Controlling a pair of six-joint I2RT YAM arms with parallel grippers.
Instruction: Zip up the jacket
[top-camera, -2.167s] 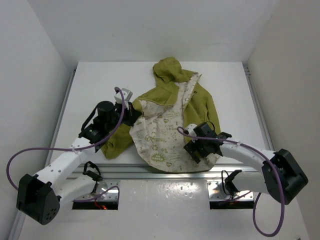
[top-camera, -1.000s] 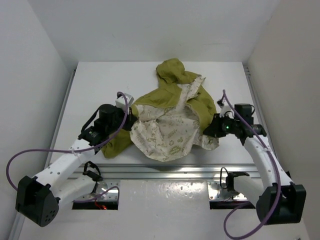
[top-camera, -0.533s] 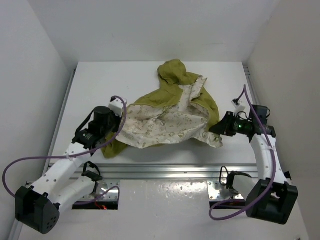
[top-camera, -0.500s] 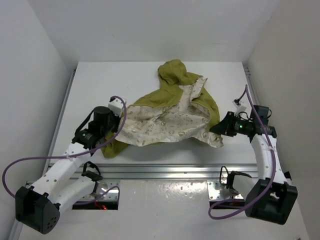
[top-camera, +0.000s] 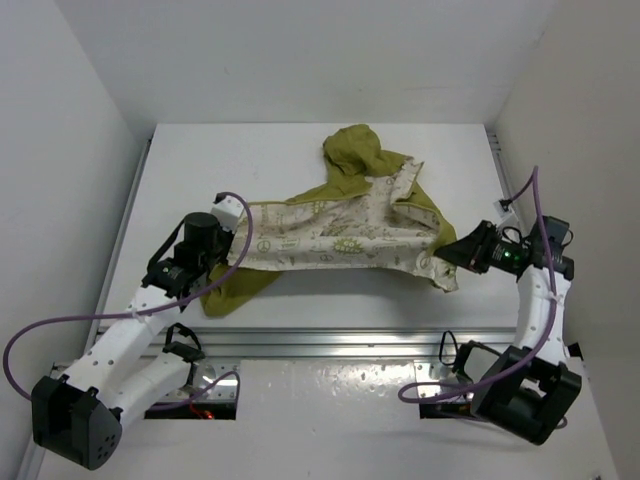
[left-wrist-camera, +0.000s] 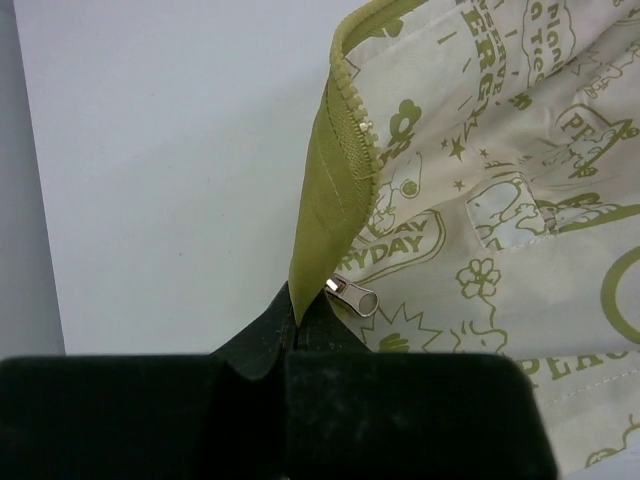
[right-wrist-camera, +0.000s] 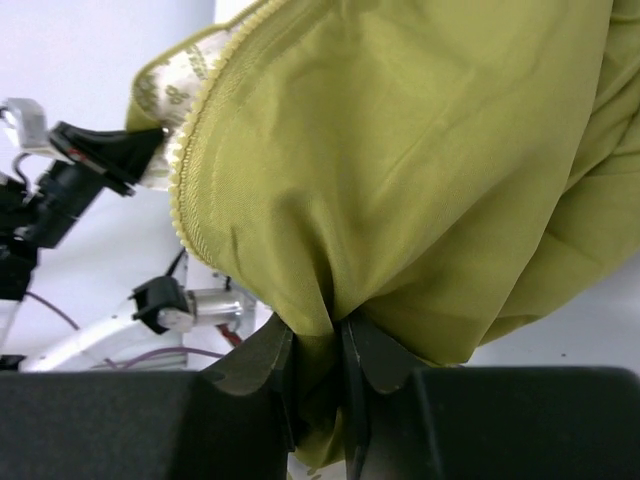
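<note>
The olive-green jacket (top-camera: 340, 235) lies open across the table's middle, cream printed lining up, stretched into a wide band, with its hood (top-camera: 355, 150) at the back. My left gripper (top-camera: 230, 222) is shut on the jacket's left zipper edge; in the left wrist view the green zipper tape (left-wrist-camera: 335, 180) rises from the closed fingertips (left-wrist-camera: 270, 335), and the silver zipper pull (left-wrist-camera: 352, 296) lies just beside them. My right gripper (top-camera: 452, 250) holds the jacket's right end. In the right wrist view, bunched green fabric (right-wrist-camera: 400, 150) sits pinched between its fingers (right-wrist-camera: 255, 360), with a row of zipper teeth (right-wrist-camera: 195, 150) at the left.
The white table (top-camera: 200, 160) is boxed in by white walls on the left, back and right. An aluminium rail (top-camera: 330, 345) runs along its near edge. One green sleeve (top-camera: 235, 290) hangs toward the front left.
The two grippers have pulled apart, the right one rising and moving a little to the right. The crumpled jacket front has been drawn out flat and wide between them.
</note>
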